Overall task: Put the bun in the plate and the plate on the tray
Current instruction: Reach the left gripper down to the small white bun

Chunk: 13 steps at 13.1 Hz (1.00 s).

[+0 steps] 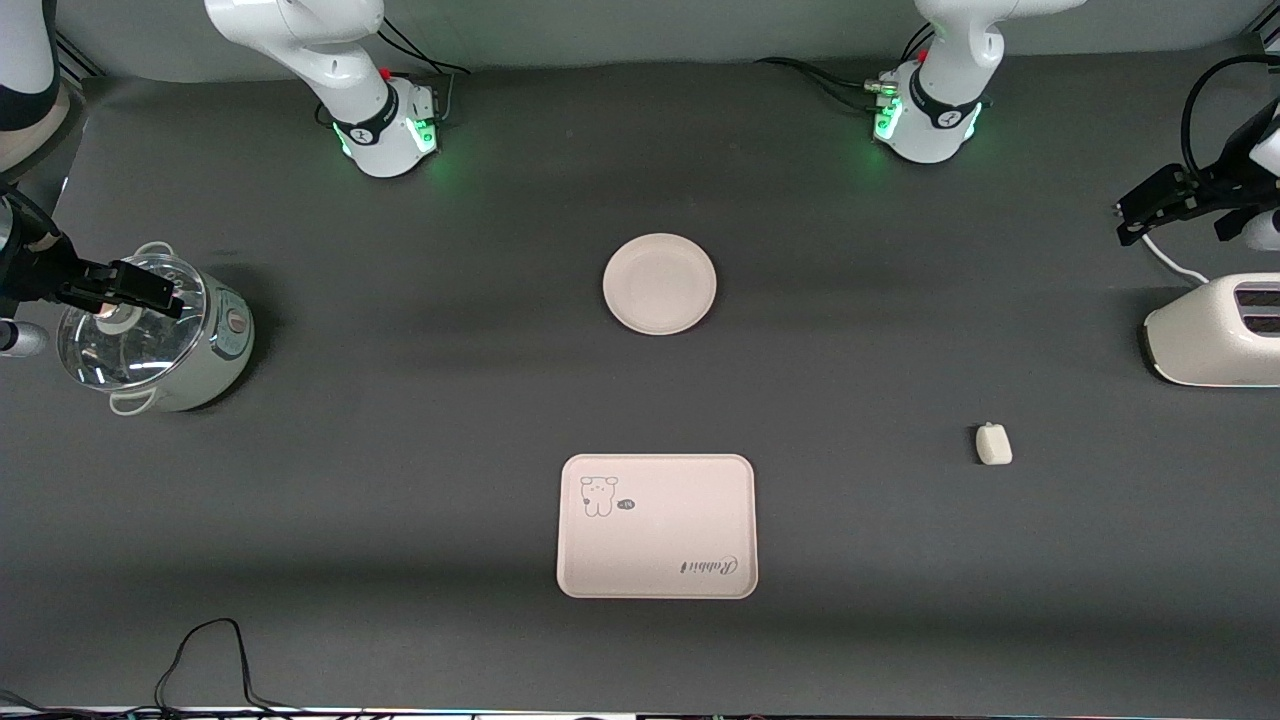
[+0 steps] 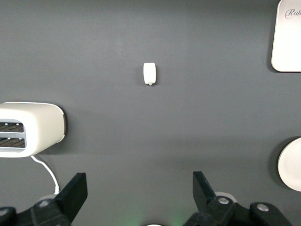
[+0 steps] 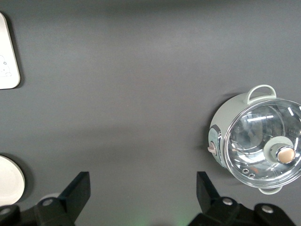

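Note:
The round cream plate (image 1: 660, 283) lies empty at mid-table. The rectangular tray (image 1: 660, 530) with its animal print and "Rabbit" lettering lies nearer the front camera, with nothing on it. The small off-white bun (image 1: 993, 444) rests on the mat toward the left arm's end. My left gripper (image 1: 1135, 215) hangs open and empty over the table beside the toaster. The left wrist view shows the bun (image 2: 149, 73), tray corner (image 2: 287, 37) and plate edge (image 2: 291, 165) below my open left gripper (image 2: 140, 188). My right gripper (image 1: 150, 288) is open and empty over the cooker; the right wrist view (image 3: 143, 190) shows it too.
A cream toaster (image 1: 1215, 335) with a white cord stands at the left arm's end. A pale green cooker with a glass lid (image 1: 150, 335) stands at the right arm's end. Black cables (image 1: 210, 660) trail along the table's front edge.

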Motion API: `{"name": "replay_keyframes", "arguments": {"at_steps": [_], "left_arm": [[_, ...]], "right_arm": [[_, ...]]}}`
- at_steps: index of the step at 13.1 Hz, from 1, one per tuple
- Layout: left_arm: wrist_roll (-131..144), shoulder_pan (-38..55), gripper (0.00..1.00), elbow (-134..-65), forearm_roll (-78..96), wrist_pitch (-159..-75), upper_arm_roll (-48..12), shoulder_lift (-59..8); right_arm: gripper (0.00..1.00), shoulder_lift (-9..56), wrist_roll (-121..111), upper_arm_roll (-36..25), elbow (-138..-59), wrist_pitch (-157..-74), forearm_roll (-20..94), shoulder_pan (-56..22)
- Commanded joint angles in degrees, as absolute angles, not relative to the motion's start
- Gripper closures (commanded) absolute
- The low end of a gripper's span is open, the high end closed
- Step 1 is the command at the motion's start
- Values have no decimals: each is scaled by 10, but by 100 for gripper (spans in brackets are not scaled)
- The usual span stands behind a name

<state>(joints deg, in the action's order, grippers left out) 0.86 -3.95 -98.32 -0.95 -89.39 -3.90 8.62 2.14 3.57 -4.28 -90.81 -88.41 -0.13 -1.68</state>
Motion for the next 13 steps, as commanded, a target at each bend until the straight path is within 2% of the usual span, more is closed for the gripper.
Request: {"name": "replay_keyframes", "arguments": {"at_steps": [1, 4, 8, 11, 13], "left_arm": [[-4, -39, 0, -970, -3, -879, -36, 79], [-15, -39, 0, -977, -4, -902, -35, 57], [-19, -41, 0, -1051, -7, -1074, -35, -32], [-19, -43, 0, -1057, -12, -1157, -34, -126], [-19, -55, 0, -1089, -12, -1242, -35, -168]], "right_arm": [[0, 15, 32, -40, -913, -882, -8, -15], [0, 16, 32, -40, -914, -882, -7, -15], [0, 16, 33, -41, -914, -882, -7, -15], [0, 16, 33, -41, -915, -882, -7, -15], [0, 17, 33, -41, -915, -882, -7, -14]]}}
